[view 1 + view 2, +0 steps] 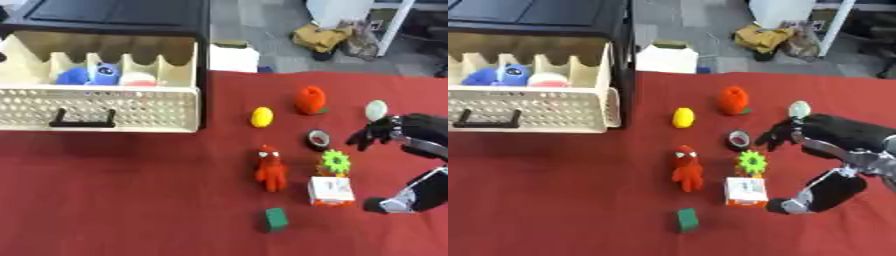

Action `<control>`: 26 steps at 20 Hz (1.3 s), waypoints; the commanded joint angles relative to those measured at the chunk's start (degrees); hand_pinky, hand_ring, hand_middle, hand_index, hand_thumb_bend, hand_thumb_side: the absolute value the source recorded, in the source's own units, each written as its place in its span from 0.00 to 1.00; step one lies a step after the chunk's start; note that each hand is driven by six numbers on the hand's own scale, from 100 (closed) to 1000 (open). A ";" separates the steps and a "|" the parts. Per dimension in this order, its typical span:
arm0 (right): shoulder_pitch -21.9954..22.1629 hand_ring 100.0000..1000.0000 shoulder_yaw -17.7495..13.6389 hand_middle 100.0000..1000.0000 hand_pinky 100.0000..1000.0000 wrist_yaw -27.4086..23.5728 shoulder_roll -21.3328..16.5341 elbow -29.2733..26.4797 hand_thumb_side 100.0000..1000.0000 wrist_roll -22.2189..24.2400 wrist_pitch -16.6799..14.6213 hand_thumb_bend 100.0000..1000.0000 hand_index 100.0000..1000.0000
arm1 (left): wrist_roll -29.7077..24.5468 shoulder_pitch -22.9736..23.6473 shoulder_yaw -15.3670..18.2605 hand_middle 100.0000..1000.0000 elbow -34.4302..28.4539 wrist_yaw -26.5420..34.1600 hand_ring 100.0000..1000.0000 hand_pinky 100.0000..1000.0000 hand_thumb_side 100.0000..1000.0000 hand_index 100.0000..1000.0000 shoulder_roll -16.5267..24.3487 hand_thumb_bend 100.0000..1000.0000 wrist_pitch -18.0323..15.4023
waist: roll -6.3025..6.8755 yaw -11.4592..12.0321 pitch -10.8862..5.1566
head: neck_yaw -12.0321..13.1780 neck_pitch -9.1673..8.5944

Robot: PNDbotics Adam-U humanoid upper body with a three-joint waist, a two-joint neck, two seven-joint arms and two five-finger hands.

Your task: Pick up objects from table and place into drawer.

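Note:
A beige drawer (96, 107) stands pulled out at the left, with a blue plush (92, 75) and a red-and-white thing inside. Loose on the red cloth lie a yellow lemon (262, 116), an orange fruit toy (310, 100), a pale green egg shape (376, 110), a black tape roll (318, 139), a green gear (334, 161), a red figure (271, 168), a white-and-orange box (332, 191) and a green block (276, 219). My right hand (411, 129) hovers at the right, open, fingers drooping toward the tape roll, just below the egg shape, holding nothing. My left hand shows nowhere.
The drawer sticks out of a black cabinet (114, 17). A white carton (234, 57) sits past the table's far edge, with a yellow bag (322, 37) on the floor behind. A black-and-silver part of my right arm (411, 197) reaches down beside the white-and-orange box.

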 commanded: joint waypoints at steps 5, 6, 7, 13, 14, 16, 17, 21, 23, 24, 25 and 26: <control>-1.41 0.74 1.13 0.66 0.66 -0.26 -1.74 -0.66 0.34 2.16 0.83 0.47 0.85 | -0.30 -1.00 0.07 0.30 -0.71 0.48 0.24 0.43 1.00 0.80 0.34 0.05 0.02 | 0.00 0.25 -0.83 | -0.85 -0.62; -1.66 0.74 1.42 0.67 0.66 0.05 -1.73 -0.66 0.34 2.32 1.07 0.47 0.85 | -0.35 -1.02 0.05 0.30 -0.71 0.51 0.24 0.43 1.00 0.80 0.30 0.05 0.02 | -0.02 0.33 -0.83 | -0.95 -0.61; -1.92 0.75 1.70 0.67 0.66 0.33 -1.72 -0.66 0.34 2.48 1.36 0.46 0.85 | -0.39 -1.04 0.03 0.30 -0.71 0.53 0.24 0.43 1.00 0.80 0.27 0.05 0.02 | -0.05 0.42 -0.81 | -1.05 -0.65; -3.43 0.75 3.09 0.67 0.66 1.06 -1.45 -0.66 0.33 3.36 2.90 0.45 0.85 | -0.58 -1.01 -0.05 0.30 -0.71 0.60 0.24 0.43 1.00 0.80 0.07 0.04 0.03 | -0.20 0.92 -0.67 | -1.52 -0.74; -3.65 0.74 3.25 0.67 0.66 1.05 -1.39 -0.66 0.33 3.42 3.05 0.45 0.85 | -0.60 -1.02 -0.05 0.30 -0.71 0.61 0.24 0.43 1.00 0.79 0.02 0.04 0.04 | -0.22 0.98 -0.64 | -1.60 -0.75; -4.05 0.74 3.51 0.66 0.65 0.96 -1.27 -0.66 0.33 3.41 3.30 0.46 0.84 | -0.60 -1.06 -0.02 0.30 -0.71 0.63 0.24 0.43 1.00 0.79 -0.06 0.04 0.05 | -0.25 1.08 -0.57 | -1.75 -0.76; -4.21 0.74 3.62 0.65 0.65 0.89 -1.21 -0.66 0.33 3.39 3.41 0.46 0.84 | -0.61 -1.09 -0.03 0.30 -0.71 0.64 0.24 0.43 1.00 0.79 -0.08 0.04 0.05 | -0.26 1.12 -0.53 | -1.81 -0.77; -4.71 0.74 4.12 0.64 0.64 0.69 -0.94 -0.66 0.32 3.49 3.95 0.47 0.83 | -0.71 -1.19 -0.05 0.30 -0.71 0.73 0.24 0.43 1.00 0.79 -0.21 0.03 0.00 | -0.34 1.33 -0.38 | -2.03 -0.89; -4.87 0.74 4.32 0.63 0.64 0.50 -0.79 -0.66 0.31 3.60 4.22 0.47 0.82 | -0.74 -1.23 -0.02 0.30 -0.71 0.77 0.24 0.43 1.00 0.79 -0.26 0.03 -0.04 | -0.35 1.45 -0.32 | -2.12 -0.92; -4.92 0.73 4.39 0.63 0.64 0.46 -0.71 -0.66 0.31 3.66 4.40 0.48 0.82 | -0.74 -1.26 -0.01 0.30 -0.71 0.79 0.24 0.43 1.00 0.79 -0.28 0.03 -0.06 | -0.37 1.53 -0.28 | -2.18 -0.93; -4.94 0.73 4.46 0.62 0.64 0.44 -0.63 -0.66 0.30 3.73 4.60 0.48 0.82 | -0.75 -1.30 0.00 0.31 -0.71 0.82 0.24 0.43 1.00 0.79 -0.29 0.03 -0.09 | -0.38 1.60 -0.25 | -2.25 -0.94; -4.93 0.73 4.56 0.62 0.64 0.43 -0.53 -0.66 0.30 3.80 4.80 0.49 0.82 | -0.77 -1.34 0.00 0.31 -0.71 0.85 0.24 0.43 1.00 0.79 -0.31 0.03 -0.13 | -0.38 1.67 -0.20 | -2.33 -0.96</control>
